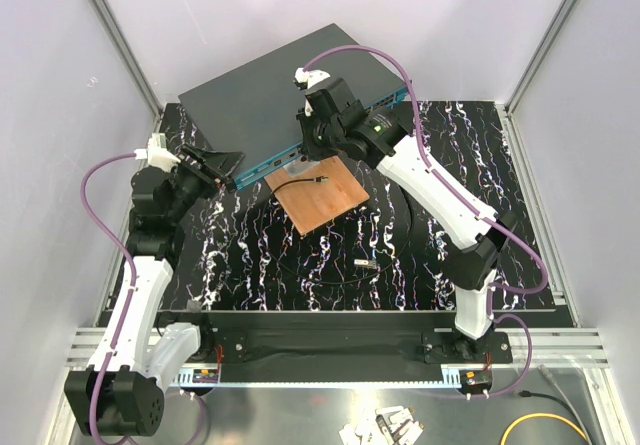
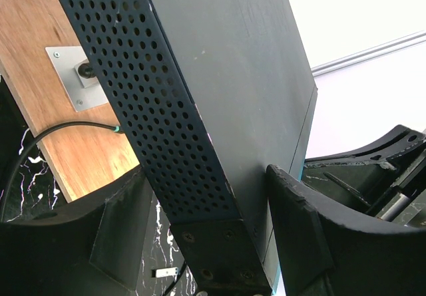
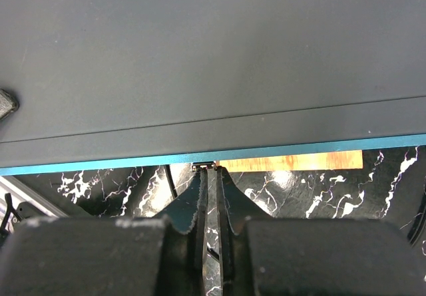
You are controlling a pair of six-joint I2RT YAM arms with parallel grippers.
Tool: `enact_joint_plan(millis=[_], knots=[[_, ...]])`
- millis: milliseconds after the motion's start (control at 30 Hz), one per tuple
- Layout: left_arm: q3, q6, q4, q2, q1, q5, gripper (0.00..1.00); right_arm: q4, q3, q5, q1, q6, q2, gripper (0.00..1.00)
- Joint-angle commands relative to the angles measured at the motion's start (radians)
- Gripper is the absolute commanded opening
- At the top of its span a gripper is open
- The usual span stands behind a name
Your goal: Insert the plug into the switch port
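Note:
The switch is a large flat dark-grey box (image 1: pixel 270 90) with a teal-blue front strip (image 3: pixel 100 165). In the right wrist view my right gripper (image 3: pixel 209 171) is shut on nothing, and its tips touch the lower edge of the strip. The ports are hidden under the box's top edge. A thin black cable (image 3: pixel 169 179) runs down beside the fingers. My left gripper (image 2: pixel 206 223) clamps the box's left front corner (image 2: pixel 219 243), one finger (image 2: pixel 313 229) on the top face. From above, the left gripper (image 1: pixel 225 168) and the right gripper (image 1: pixel 312 145) are both at the front strip.
A wooden board (image 1: pixel 320 195) lies in front of the switch, with a black cable (image 1: pixel 295 178) across it and a metal plate with a socket (image 2: pixel 80 75). A small silver piece (image 1: pixel 365 262) lies on the marbled table (image 1: pixel 260 255). White walls surround the table on three sides.

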Motion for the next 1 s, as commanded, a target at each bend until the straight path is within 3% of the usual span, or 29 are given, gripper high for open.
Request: enact_joint_plan(millis=[0,167,467,667,800,933,967], knots=[[-0.016,0.097,0.031,0.014,-0.065,0.099,0.16,0.237,0.022,0.113,-0.017,0.018,0.059,0.07],[-0.016,0.096,0.023,0.014,-0.067,0.093,0.16,0.263,-0.007,0.09,-0.026,0.009,0.045,0.07],[0.098,0.152,-0.03,0.035,-0.033,0.092,0.35,0.216,-0.241,-0.044,-0.038,-0.14,-0.159,0.22],[0.136,0.154,-0.073,0.041,0.0,0.096,0.5,0.219,-0.467,-0.082,-0.052,-0.232,-0.328,0.43],[0.116,0.134,-0.101,0.026,0.034,0.124,0.69,0.164,-0.563,-0.192,-0.079,-0.311,-0.429,0.54],[0.11,0.148,-0.104,-0.014,0.076,0.153,0.79,0.078,-0.678,-0.318,-0.136,-0.443,-0.506,0.82],[0.115,0.155,-0.113,-0.032,0.086,0.155,0.81,0.065,-0.706,-0.345,-0.144,-0.468,-0.535,0.85]])
